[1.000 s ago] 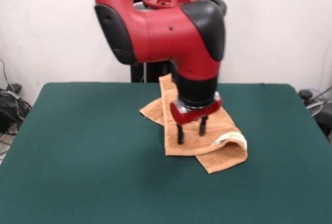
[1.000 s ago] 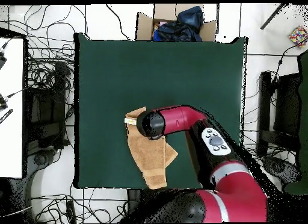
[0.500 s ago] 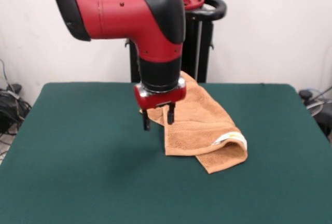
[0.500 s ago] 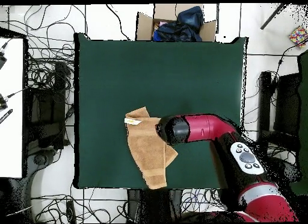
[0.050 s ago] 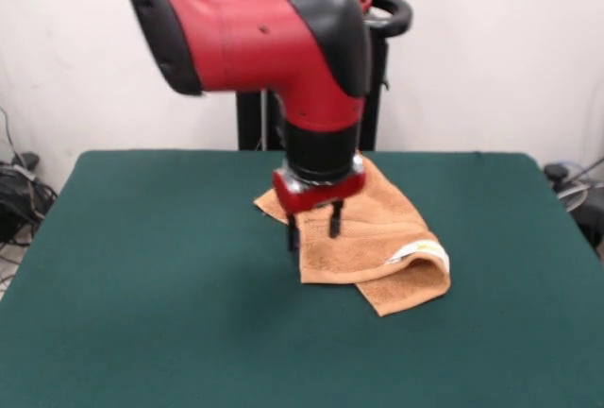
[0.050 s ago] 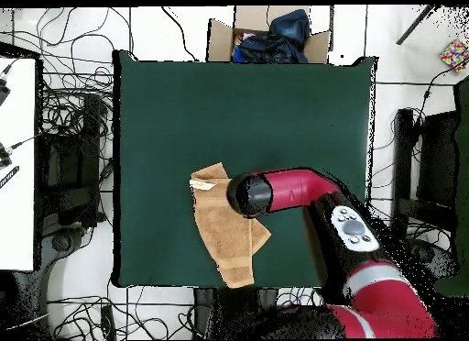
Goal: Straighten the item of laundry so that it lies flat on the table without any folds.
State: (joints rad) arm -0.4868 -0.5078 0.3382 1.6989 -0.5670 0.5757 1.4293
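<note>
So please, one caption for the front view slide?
Open gripper above the folded orange towel on the green table.

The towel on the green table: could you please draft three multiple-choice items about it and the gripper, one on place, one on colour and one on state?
1. Where does the gripper hang?
A. over the towel's edge toward the table's middle
B. over a bare table corner
C. beyond the table

2. What colour is the towel?
A. blue
B. orange-tan
C. white

3. How does the towel lie?
A. spread flat
B. rolled into a tube
C. folded over itself

Answers:
1 A, since the front view shows the open fingers above the towel's edge, and the overhead view places the gripper by the towel, well inside the table.
2 B, plain in both views.
3 C, as the end with the white label curls over a lower layer.
</note>
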